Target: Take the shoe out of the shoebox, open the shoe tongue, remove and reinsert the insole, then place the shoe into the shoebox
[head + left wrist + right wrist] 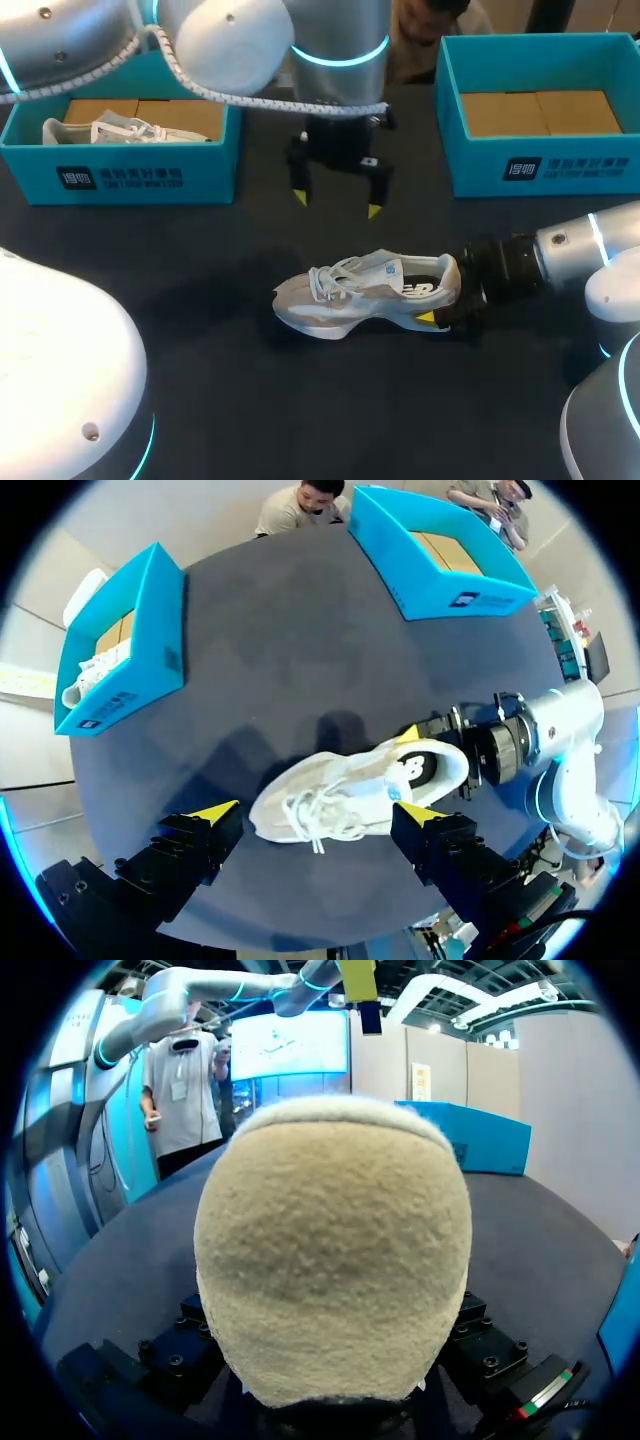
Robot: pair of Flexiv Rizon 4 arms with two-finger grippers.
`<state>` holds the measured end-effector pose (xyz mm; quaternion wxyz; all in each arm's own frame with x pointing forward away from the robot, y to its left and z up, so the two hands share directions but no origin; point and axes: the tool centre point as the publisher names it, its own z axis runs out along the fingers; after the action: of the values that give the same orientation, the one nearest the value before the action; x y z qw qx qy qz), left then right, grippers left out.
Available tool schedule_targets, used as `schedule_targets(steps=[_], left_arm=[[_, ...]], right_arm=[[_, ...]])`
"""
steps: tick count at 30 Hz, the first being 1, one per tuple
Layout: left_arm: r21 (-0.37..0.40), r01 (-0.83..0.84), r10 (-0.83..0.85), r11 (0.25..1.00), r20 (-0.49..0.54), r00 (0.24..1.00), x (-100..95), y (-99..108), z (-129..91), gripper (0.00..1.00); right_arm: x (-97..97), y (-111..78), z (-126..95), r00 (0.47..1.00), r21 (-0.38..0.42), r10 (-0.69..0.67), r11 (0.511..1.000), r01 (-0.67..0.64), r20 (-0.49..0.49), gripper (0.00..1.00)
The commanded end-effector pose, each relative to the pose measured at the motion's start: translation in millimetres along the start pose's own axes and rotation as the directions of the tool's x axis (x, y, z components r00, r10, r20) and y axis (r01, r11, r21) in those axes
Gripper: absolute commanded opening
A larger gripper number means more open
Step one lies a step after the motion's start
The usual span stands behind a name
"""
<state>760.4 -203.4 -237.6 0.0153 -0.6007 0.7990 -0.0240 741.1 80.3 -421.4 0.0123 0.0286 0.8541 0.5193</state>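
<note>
A white and grey shoe [365,292] stands on its sole in the middle of the dark table, toe towards my left, laces and tongue facing up. My right gripper [441,296] comes in from the right and is shut on its heel, one yellow tip on the near side and one on the far side. In the right wrist view the fuzzy heel [333,1250] sits between the fingers and fills the picture. My left gripper [336,204] hangs open above and behind the shoe. In the left wrist view the shoe [350,790] lies below its spread fingers, untouched.
A blue shoebox [120,182] at the back left holds a second white shoe [100,130]. Another blue shoebox [540,172] at the back right shows only its cardboard floor. A white cable runs along my left arm above the left box.
</note>
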Motion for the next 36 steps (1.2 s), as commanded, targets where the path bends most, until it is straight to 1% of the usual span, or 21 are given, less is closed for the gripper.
schedule_targets(steps=[1,7,15,18,26,36], left_arm=[[-0.001,-0.002,0.002,1.000,0.008,1.000,16.7,-1.1,14.1,1.00],[0.033,0.108,-0.109,0.994,0.032,0.994,28.7,2.8,31.0,1.00],[-0.004,0.193,-0.192,0.981,0.029,0.981,45.5,4.4,48.7,1.00],[-0.032,0.212,-0.211,0.977,0.040,0.977,53.8,8.8,53.2,1.00],[-0.039,0.214,-0.212,0.976,0.061,0.975,68.6,21.5,64.7,1.00],[-0.052,0.222,-0.216,0.974,0.103,0.971,75.3,21.1,84.7,1.00]], right_arm=[[1.5,0.2,1.6,1.000,0.002,0.000,1.000,0.000,0.002,0.00],[1.5,0.2,1.6,1.000,0.002,0.000,1.000,0.000,0.002,0.00],[1.5,0.2,1.6,1.000,0.002,0.000,1.000,0.000,0.002,0.00],[1.5,0.2,1.6,1.000,0.002,0.000,1.000,0.000,0.002,0.00],[1.5,0.2,1.6,1.000,0.002,0.000,1.000,0.000,0.002,0.00],[1.5,0.2,1.6,1.000,0.002,0.000,1.000,0.000,0.002,0.00]])
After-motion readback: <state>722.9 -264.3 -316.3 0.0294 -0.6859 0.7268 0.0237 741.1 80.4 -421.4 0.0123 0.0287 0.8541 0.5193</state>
